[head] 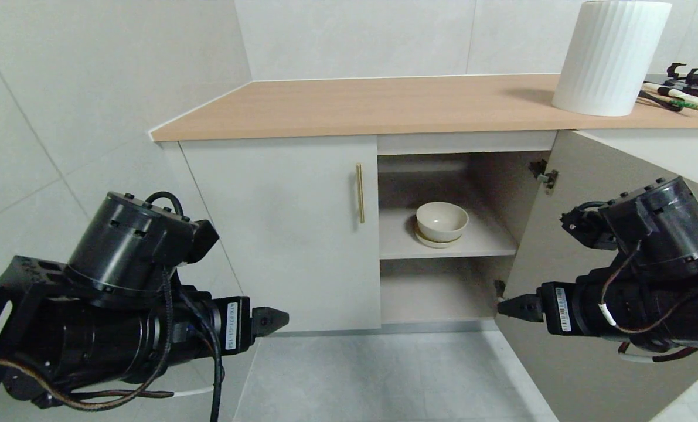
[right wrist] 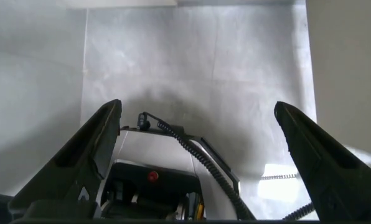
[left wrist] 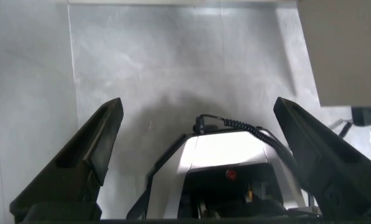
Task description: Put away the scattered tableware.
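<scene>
Landmark: the cupboard under the wooden table. Every place below is told from it.
Bowl: a cream bowl sits inside the cupboard on the middle shelf. It rests on a flat plate and stands upright.
Doors: the cupboard's right door is swung wide open. The left door is shut.
Left claw: the left claw is low down in front of the shut left door, above the floor. Its fingers are spread wide, and it holds nothing.
Right claw: the right claw is low down next to the open door, near the bottom of the cupboard. Its fingers are spread wide too, and it holds nothing.
On top: a tall white pot stands on the table above the open side of the cupboard. Past it lie some long thin things, too small to tell what they are.
Done, I think: the bowl and plate look put away, and both claws are free.
Left, I think: the open door likely needs closing. If the long thin things are tableware, they may need putting away as well.
</scene>
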Available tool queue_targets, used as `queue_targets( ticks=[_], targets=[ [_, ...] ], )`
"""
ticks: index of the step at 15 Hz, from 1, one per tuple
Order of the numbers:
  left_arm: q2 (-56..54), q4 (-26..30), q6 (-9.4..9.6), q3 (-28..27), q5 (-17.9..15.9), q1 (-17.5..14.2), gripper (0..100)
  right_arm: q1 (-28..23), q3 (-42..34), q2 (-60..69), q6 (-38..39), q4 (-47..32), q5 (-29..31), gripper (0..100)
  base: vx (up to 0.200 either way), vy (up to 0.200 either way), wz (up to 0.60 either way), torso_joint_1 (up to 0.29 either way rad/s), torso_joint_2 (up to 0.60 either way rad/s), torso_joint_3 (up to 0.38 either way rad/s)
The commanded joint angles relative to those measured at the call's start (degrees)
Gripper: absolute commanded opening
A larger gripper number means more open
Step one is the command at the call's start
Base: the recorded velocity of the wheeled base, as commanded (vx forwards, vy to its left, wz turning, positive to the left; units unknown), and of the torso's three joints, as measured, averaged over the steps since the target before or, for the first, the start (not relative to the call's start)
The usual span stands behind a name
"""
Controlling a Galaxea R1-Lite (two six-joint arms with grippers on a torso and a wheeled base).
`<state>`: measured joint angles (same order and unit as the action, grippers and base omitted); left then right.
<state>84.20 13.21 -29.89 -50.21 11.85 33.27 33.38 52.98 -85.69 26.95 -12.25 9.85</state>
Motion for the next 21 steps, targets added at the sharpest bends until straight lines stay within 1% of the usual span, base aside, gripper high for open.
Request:
queue_targets(
  ticks=[1,3,11,14,18,21],
  targets=[
    [0.3,0.0,0.01,0.0,0.0,0.0,100,0.1,0.0,-0.4,-0.1,0.0,0.0,100,-0.2,0.0,0.0,0.002,0.0,-0.007],
    [0.4,0.0,0.01,0.0,0.0,0.1,100,0.1,0.0,-0.6,-0.1,-0.1,0.0,100,-0.2,0.0,0.0,0.0,0.0,0.0],
    [0.4,0.0,0.01,0.2,0.1,0.4,100,0.1,-0.3,-0.4,-0.1,-0.1,0.0,100,0.0,0.0,0.0,0.0,0.0,0.0],
    [0.3,0.0,0.01,0.2,0.2,0.7,100,0.1,-0.5,0.4,-1.5,-0.3,-0.2,100,0.0,0.0,0.0,0.0,0.0,0.0],
    [0.2,0.0,0.1,0.2,0.2,0.8,100,0.1,-0.2,5.2,-5.9,-7.6,-0.6,100,0.0,-0.2,0.0,0.004,0.0,0.001],
    [0.3,0.0,0.1,0.2,0.2,0.9,100,0.1,1.2,9.2,-8.9,-15.7,-0.8,100,0.0,-0.2,0.0,0.009,0.0,0.004]
  ],
)
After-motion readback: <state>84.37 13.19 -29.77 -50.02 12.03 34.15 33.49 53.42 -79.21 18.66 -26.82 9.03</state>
